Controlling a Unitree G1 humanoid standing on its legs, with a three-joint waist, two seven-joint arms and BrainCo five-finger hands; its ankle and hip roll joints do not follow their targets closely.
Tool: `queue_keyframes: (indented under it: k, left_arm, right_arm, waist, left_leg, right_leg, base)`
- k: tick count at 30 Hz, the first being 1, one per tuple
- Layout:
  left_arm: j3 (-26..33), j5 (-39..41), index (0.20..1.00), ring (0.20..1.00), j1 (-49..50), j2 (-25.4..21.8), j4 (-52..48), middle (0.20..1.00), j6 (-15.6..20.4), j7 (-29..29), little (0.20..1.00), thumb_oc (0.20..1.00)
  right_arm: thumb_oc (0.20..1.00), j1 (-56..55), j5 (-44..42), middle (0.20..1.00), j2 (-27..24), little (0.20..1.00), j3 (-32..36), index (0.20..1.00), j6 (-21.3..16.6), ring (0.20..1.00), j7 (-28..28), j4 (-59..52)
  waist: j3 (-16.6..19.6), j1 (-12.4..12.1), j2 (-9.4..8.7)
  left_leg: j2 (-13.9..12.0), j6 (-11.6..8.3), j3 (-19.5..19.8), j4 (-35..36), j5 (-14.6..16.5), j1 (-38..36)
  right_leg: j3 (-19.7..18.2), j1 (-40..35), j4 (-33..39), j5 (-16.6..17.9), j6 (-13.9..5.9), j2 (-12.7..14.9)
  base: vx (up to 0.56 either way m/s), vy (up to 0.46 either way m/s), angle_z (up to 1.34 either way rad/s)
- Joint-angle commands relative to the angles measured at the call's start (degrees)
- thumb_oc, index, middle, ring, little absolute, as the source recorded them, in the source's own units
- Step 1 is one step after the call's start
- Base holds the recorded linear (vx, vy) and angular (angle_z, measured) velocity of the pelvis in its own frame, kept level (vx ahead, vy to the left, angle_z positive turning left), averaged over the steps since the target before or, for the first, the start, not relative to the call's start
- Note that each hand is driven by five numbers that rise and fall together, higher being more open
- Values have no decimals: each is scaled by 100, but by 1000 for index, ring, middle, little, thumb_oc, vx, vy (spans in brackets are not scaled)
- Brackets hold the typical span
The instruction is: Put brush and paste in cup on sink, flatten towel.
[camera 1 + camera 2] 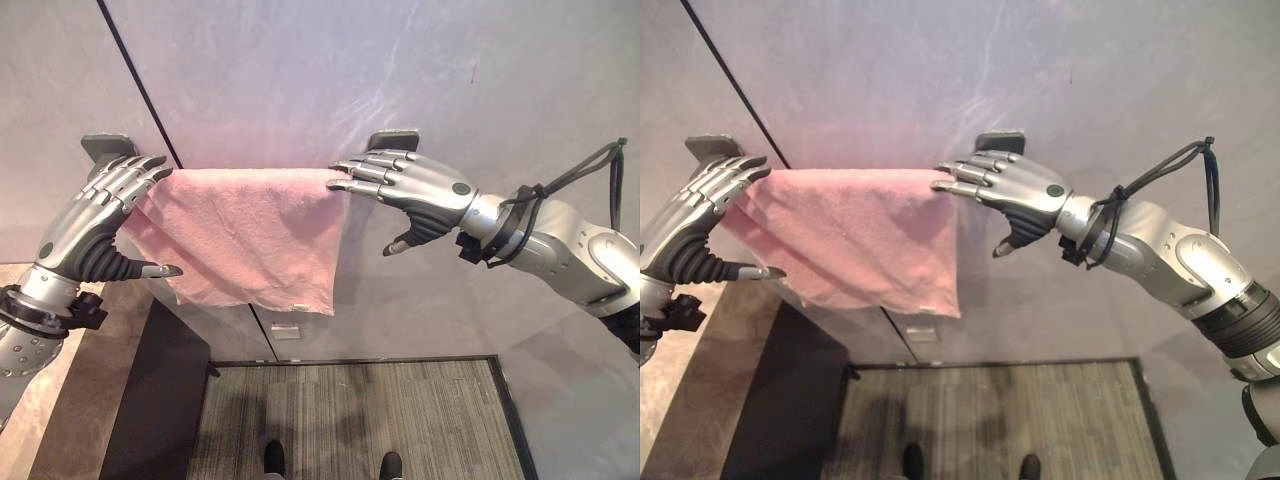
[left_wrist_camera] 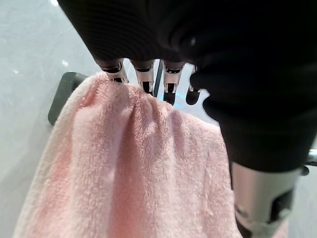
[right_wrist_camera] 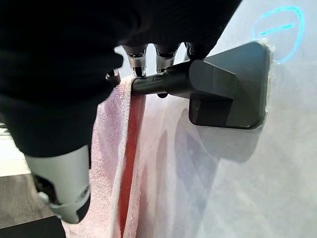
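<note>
Spreading pink towel (image 1: 245, 235) along its rail (image 3: 153, 83); both hands, left hand (image 1: 95, 215) and right hand (image 1: 415, 190), rest straight, relaxed fingers on its top edge. Risk: I drag it off.

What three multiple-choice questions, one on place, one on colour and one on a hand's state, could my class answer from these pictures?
1. Where is the towel?
A. Hanging over a dark wall bar
B. Spread on the floor
C. Folded in a cup

2. What colour is the towel?
A. Blue
B. Pink
C. White

3. How is the right hand?
A. Curled in a fist
B. Wrapped round a brush
C. Fingers straight, tips at the towel's upper edge

Answers:
1. A, it drapes down from the bar, between the bar's two mounts.
2. B, the cloth is pale pink.
3. C, the fingers reach out flat along the bar; the left hand does likewise at the other end.
</note>
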State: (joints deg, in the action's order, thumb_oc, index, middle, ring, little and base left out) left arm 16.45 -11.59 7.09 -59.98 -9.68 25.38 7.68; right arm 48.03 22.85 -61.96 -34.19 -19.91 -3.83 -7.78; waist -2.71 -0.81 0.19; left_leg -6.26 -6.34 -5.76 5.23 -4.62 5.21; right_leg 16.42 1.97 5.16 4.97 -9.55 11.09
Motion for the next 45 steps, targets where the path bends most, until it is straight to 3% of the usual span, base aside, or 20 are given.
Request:
queue_keyframes:
  k: [1, 8, 15, 20, 35, 45]
  left_arm:
    - [426, 331, 1000, 1000, 268, 49, 447, 1000, -321, 22, 1000, 1000]
    - [616, 505, 1000, 1000, 368, 223, 627, 1000, -322, 34, 1000, 1000]
    - [594, 1567, 1000, 1000, 271, 793, 927, 1000, -301, -107, 1000, 1000]
    - [529, 1861, 1000, 1000, 166, 1051, 1213, 1000, -332, -116, 1000, 1000]
    - [273, 2092, 1000, 1000, -64, 1535, 1188, 1000, -270, -221, 1000, 1000]
    - [166, 2272, 1000, 1000, -109, 1754, 1267, 1000, -282, -292, 1000, 1000]
  right_arm:
    - [1000, -191, 427, 1000, -492, 1000, -239, 1000, 386, 1000, -401, 759]
    - [1000, -402, 470, 1000, -540, 1000, -49, 1000, 385, 1000, -430, 784]
    - [1000, -633, 542, 1000, -555, 1000, 113, 1000, 401, 1000, -467, 829]
    - [1000, -672, 696, 1000, -527, 1000, 101, 1000, 447, 1000, -482, 976]
    - [1000, -806, 891, 1000, -365, 1000, 139, 1000, 616, 1000, -414, 1700]
    - [1000, -390, 1356, 1000, -343, 1000, -387, 1000, 795, 1000, -396, 2945]
  waist:
    - [-209, -95, -222]
    - [-221, -92, -217]
    - [-222, -80, -212]
    - [-210, -48, -209]
    - [-87, -19, -216]
    - [4, -78, -233]
  left_leg:
    - [-118, -83, -42, -23, -16, -2]
    - [-92, -73, -22, -23, -22, 19]
    - [-57, -48, -9, -23, -6, 22]
    - [-51, -36, -19, -23, 4, 11]
    - [-53, -28, -31, -23, 38, -95]
    - [-49, -55, -25, -23, 21, -123]
  right_leg:
    - [38, -204, -16, 182, -338, 399]
    - [48, -200, -16, 203, -343, 419]
    - [66, -224, -16, 213, -339, 433]
    - [50, -226, -16, 223, -333, 445]
    - [60, -348, -16, 206, -320, 449]
    - [64, -376, -16, 192, -306, 456]
  base:
    - [0, 0, 0]
    - [0, 0, 0]
    - [2, 3, 1]
    - [0, 0, 0]
    - [0, 0, 0]
    - [-3, -3, 2]
